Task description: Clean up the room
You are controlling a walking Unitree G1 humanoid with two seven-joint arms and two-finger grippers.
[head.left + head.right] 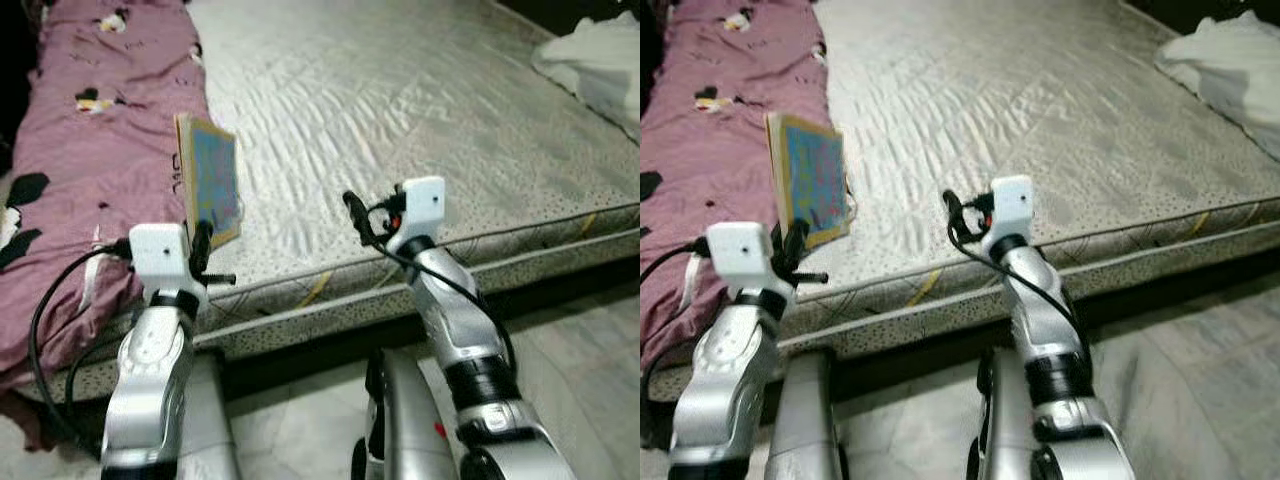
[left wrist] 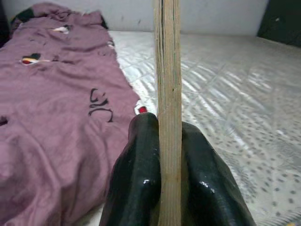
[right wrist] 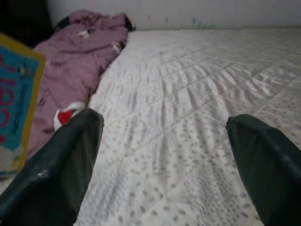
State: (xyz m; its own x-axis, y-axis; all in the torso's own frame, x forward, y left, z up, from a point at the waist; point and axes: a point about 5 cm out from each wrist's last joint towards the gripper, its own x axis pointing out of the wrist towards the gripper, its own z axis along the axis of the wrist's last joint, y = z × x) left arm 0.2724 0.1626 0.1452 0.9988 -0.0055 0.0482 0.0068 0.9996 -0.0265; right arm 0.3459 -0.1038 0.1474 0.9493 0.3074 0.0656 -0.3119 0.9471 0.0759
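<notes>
Bare mattress fills mid-frame; left gripper clamps the book upright, right gripper spread empty—stowing it seems next.

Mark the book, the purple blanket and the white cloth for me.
book (image 1: pixel 212 180), left eye view, middle of its colourful cover.
purple blanket (image 1: pixel 100 130), left eye view, its broad middle folds.
white cloth (image 1: pixel 598 62), left eye view, centre of the bundle.

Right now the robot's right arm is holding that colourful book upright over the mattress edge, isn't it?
Not quite: the left gripper holds the book upright over the mattress edge. The left wrist view shows its jaws clamped on it; the right gripper is open.
</notes>
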